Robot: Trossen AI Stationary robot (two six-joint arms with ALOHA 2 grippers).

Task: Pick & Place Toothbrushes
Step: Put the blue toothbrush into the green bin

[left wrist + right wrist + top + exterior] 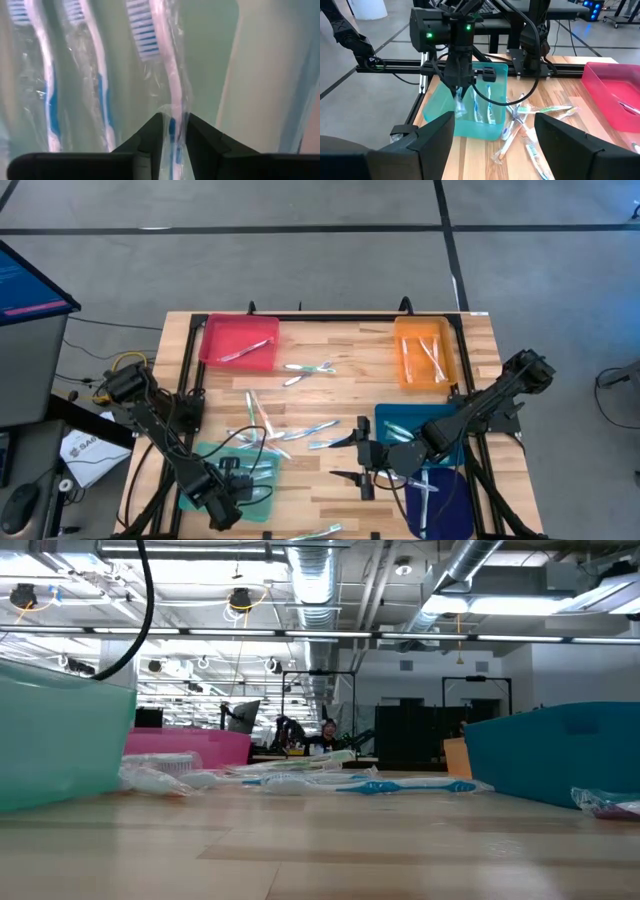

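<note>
My left gripper (pixel 240 477) (pixel 460 93) points down into the green tray (pixel 203 452) at the table's near left and is opening around a clear-wrapped white and blue toothbrush (pixel 162 60). Two more wrapped toothbrushes (pixel 97 75) lie flat on the tray floor beside it. Several loose toothbrushes (pixel 268 420) (pixel 380 785) lie on the wooden table between the trays. My right gripper (pixel 346 458) (pixel 495 145) hangs open above the table's middle, facing the green tray, with nothing between its fingers. My left gripper has the toothbrush's handle (pixel 175 127) and its clear wrapper between its two fingers (pixel 150 137), which come from above and point down. The brush runs away from the fingers with its bristle head (pixel 142 32) low in the tray. I cannot tell whether the head rests on the tray floor.
A red tray (pixel 215 330) with one toothbrush stands at the far left, and an orange tray (pixel 403 350) with toothbrushes at the far right. A blue tray (pixel 385 415) and a dark blue one (pixel 455 515) sit under the right arm. One toothbrush (pixel 312 530) lies at the near edge.
</note>
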